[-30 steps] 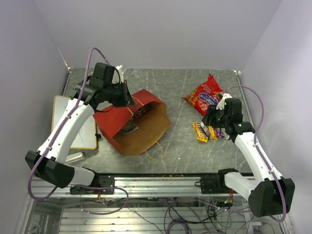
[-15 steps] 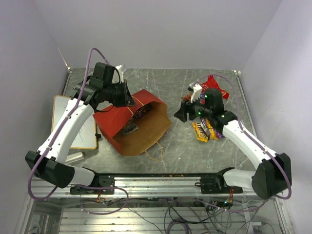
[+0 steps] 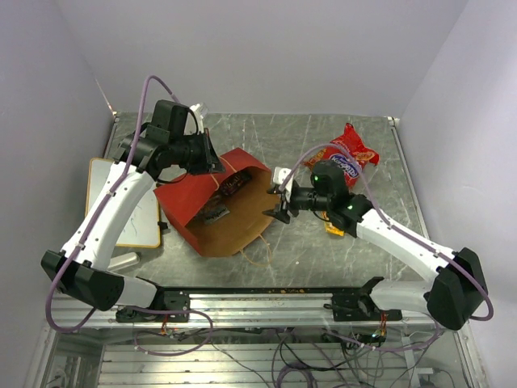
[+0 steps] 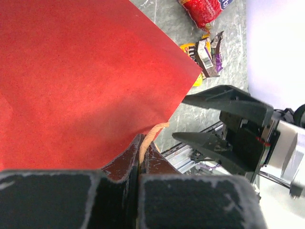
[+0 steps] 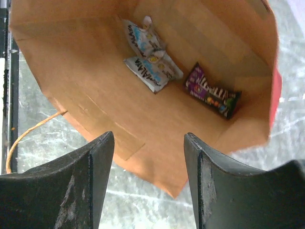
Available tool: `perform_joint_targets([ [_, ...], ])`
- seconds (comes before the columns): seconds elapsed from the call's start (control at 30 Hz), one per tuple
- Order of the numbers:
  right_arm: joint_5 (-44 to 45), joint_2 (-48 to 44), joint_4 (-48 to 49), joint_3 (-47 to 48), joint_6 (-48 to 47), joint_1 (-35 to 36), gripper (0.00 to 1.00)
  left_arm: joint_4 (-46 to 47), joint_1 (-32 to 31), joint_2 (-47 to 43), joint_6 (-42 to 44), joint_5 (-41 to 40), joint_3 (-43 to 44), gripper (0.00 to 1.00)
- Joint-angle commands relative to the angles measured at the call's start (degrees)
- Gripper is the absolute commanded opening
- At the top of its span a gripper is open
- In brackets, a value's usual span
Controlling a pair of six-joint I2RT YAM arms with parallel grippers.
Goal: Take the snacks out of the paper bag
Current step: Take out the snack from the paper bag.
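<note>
The paper bag [image 3: 190, 198] lies on its side, red outside, its brown mouth facing right. My left gripper [image 3: 212, 166] is shut on the bag's twisted handle [image 4: 151, 136] and holds the top edge up. My right gripper [image 3: 275, 202] is open and empty just outside the mouth, as the right wrist view [image 5: 148, 138] shows. Inside lie light-blue packets [image 5: 148, 67] and a purple packet [image 5: 212, 95]. The red chip bag [image 3: 343, 158] lies at the back right. Yellow and purple packets [image 3: 333, 228] lie on the table under my right arm.
The yellow-framed whiteboard [image 3: 129, 218] lies left of the bag, with the white eraser [image 3: 121, 261] near its front edge. A loose bag handle [image 3: 257, 252] trails toward the metal rail [image 3: 266, 295] at the front. Walls close in on the left, right and back.
My right arm has swung left from the packets on the table to the bag's mouth. My left gripper has stayed on the handle.
</note>
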Motion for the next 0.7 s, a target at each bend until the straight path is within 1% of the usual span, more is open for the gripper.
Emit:
perform_joint_targets([
  [0.0, 0.3, -0.5, 5.3, -1.1, -12.6, 4.4, 0.60, -0.5, 0.5, 0.0, 0.3, -0.8, 2.1, 0.07],
  [0.13, 3.7, 3.1, 4.5, 0.0, -24.5, 8.9, 0.60, 0.0, 0.5, 0.6, 0.8, -0.9, 2.6, 0.07],
  [0.23, 6.4, 8.5, 3.5, 2.3, -33.2, 10.8, 0.60, -0.7, 0.5, 1.0, 1.0, -1.9, 3.4, 0.07],
  [0.3, 10.2, 12.3, 4.3, 4.3, -38.1, 12.4, 0.59, -0.9, 0.5, 1.4, 1.0, -1.1, 4.1, 0.07],
  [0.4, 13.4, 18.0, 6.9, 7.0, -43.3, 12.9, 0.59, -0.5, 0.5, 1.7, 1.1, -0.1, 4.1, 0.07],
  [0.53, 17.6, 24.5, 11.7, 8.5, -47.1, 12.9, 0.59, -0.3, 0.5, 1.7, 2.2, 0.9, 4.1, 0.07],
  [0.67, 19.6, 31.6, 11.0, 14.0, -49.4, 12.8, 0.58, -0.7, 0.5, 1.0, 3.4, 1.6, 4.2, 0.07],
])
